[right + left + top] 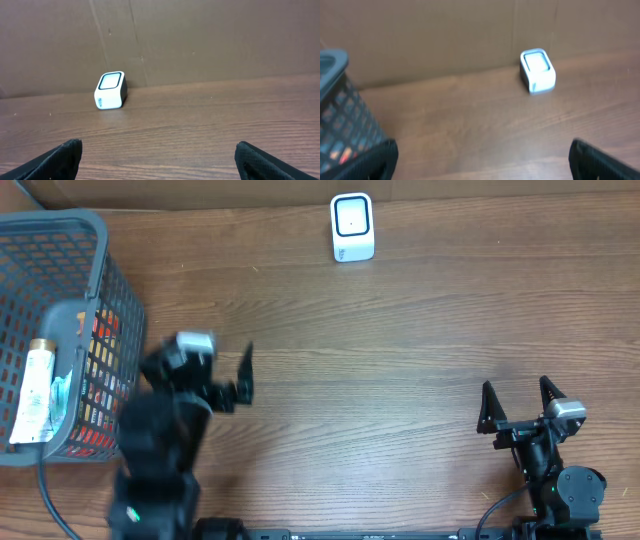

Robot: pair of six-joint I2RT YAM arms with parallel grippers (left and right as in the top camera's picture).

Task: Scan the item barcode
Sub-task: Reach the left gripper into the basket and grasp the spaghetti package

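Observation:
The white barcode scanner (352,227) stands upright at the far edge of the table; it also shows in the left wrist view (537,71) and the right wrist view (110,90). A white tube (35,395) lies in the grey basket (70,230) over red and orange packs (100,345); which one is the item I cannot tell. My left gripper (200,358) hangs open beside the basket's right wall, blurred, with nothing between its fingers (482,152). My right gripper (516,386) stands open and empty near the front right (157,152).
A brown cardboard wall (200,40) runs along the table's far edge behind the scanner. The basket's corner (340,120) fills the left of the left wrist view. A black cable (50,500) trails at the front left.

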